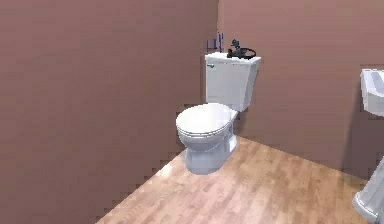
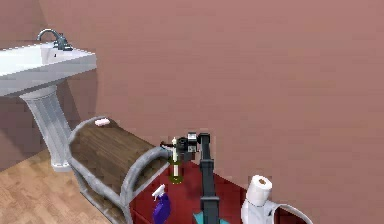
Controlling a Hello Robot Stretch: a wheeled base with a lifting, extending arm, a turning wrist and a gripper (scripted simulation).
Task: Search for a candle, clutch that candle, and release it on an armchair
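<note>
In the arm side view the dark arm (image 2: 207,178) rises from the bottom edge, and the gripper (image 2: 171,150) sits left of its white squares. Just under the gripper a small yellow-green upright thing (image 2: 177,172) stands on a dark red surface (image 2: 232,192). It is the candle. I cannot tell whether the gripper holds anything.
A purple spray bottle (image 2: 160,206) and a toilet paper roll (image 2: 260,189) share the red surface. A wooden barrel-shaped tub (image 2: 105,152) and a pedestal sink (image 2: 45,70) stand to the left. Ahead are a white toilet (image 1: 212,125), small items on its tank (image 1: 232,48) and wood floor (image 1: 260,185).
</note>
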